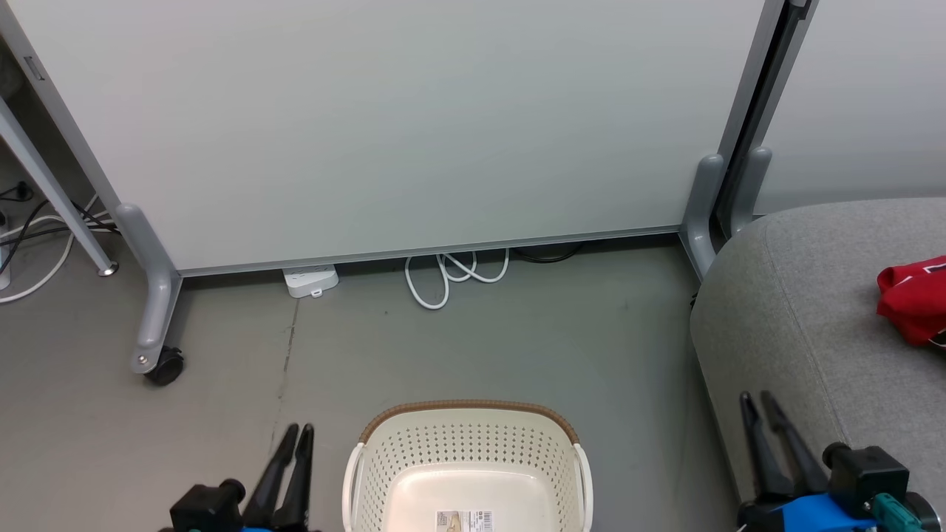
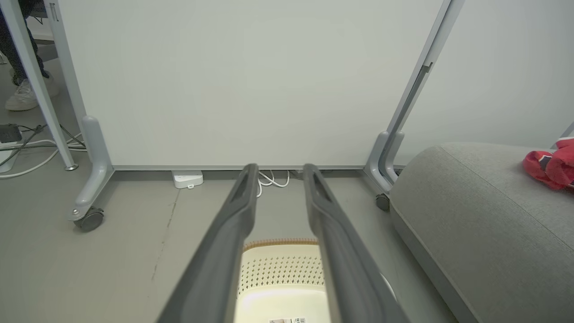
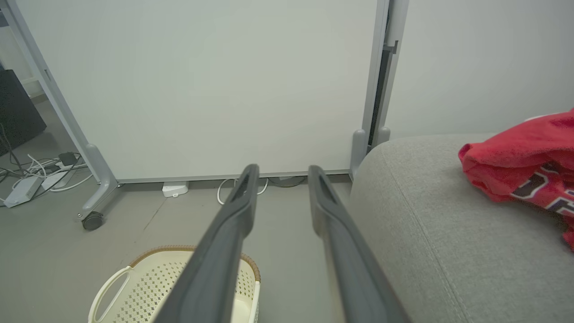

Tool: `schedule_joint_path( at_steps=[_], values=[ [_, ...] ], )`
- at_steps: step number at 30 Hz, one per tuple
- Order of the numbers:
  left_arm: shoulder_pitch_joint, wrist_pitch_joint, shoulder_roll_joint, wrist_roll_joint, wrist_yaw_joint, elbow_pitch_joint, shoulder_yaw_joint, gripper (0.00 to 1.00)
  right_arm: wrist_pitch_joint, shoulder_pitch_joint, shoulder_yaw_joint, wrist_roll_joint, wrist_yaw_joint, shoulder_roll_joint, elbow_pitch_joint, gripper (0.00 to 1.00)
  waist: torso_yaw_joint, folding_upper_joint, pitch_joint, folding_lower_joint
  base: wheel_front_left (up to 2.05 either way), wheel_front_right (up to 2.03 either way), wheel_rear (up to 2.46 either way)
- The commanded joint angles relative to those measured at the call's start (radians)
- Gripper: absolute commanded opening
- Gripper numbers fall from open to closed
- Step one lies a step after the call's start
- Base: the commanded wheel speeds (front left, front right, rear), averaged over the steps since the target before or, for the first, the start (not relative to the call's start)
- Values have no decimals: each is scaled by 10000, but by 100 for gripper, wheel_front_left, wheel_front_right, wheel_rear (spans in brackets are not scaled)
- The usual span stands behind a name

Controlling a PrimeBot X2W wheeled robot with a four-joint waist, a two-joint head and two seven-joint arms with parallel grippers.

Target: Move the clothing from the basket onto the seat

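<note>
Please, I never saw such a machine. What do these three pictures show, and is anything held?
This is a two-armed robot on wheels. One picture is from its head, looking down; two are from its wrists, looking along each gripper's dark fingers. The left gripper and right gripper are open, holding nothing. A cream basket stands on the floor, its visible bottom bare except a label. Red clothing lies on the grey seat.

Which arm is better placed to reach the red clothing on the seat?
Probably right: the right tool is at the seat edge, nearer the clothing; the left tool is across the basket.
</note>
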Motion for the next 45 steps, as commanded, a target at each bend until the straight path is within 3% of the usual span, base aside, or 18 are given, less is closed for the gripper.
schedule_joint_path(
  at_steps=[1,7,26,45],
  values=[
    [54,4,-14,-20,0,69,-7,0,13,10,-3,19,0,2,92,0,0,0,0,0,0,0,0],
    [397,12,-125,-95,0,595,-60,0,34,137,1,68,0,8,685,0,-2,0,0,0,0,0,0],
    [165,917,-126,-3369,-9,155,592,0,529,-350,-167,3882,-2,10,925,0,-73,0,27,0,0,0,0],
    [-18,1652,-134,-5994,-19,-198,1124,0,926,-740,-298,6951,-4,12,1121,0,-145,0,54,0,0,0,0]
  ],
)
